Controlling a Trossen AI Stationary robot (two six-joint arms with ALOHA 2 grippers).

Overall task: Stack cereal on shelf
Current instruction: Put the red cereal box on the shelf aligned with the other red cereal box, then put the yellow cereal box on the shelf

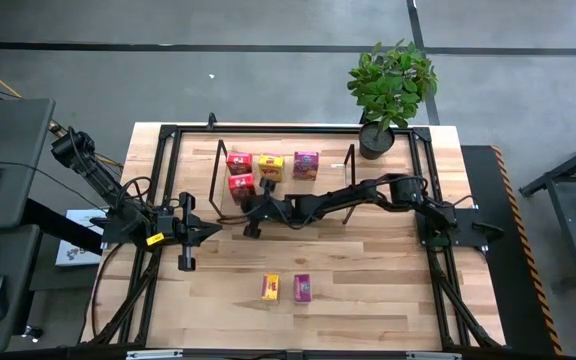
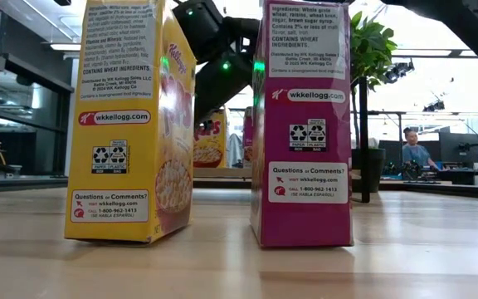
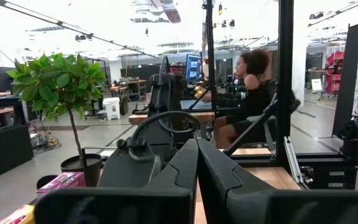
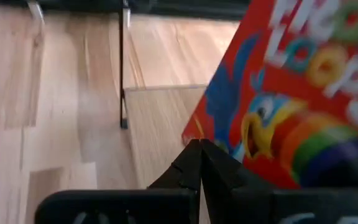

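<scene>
Right claw: fingers pressed together, nothing between them; it reaches over the shelf's near-left part, its tip just beside the lower red box, and the right wrist view shows the shut tips against a red box's printed face. Judged a nudge to square the box, not a grasp.
Left claw: fingers closed, empty; parked over the surface left of the shelf, apart from every box, judged waiting.
Lower red box: on the shelf board, nearer the front than the row.
Shelved row: red box, yellow box and magenta box stand side by side on the board, judged already placed.
Shelf: low wooden board between thin black wire end frames, mid-surface.
Remaining cereal: a second yellow box and second magenta box stand near the surface's front edge, off the shelf, judged still to be stacked.
Potted plant: back-right corner, clear of the work.
</scene>
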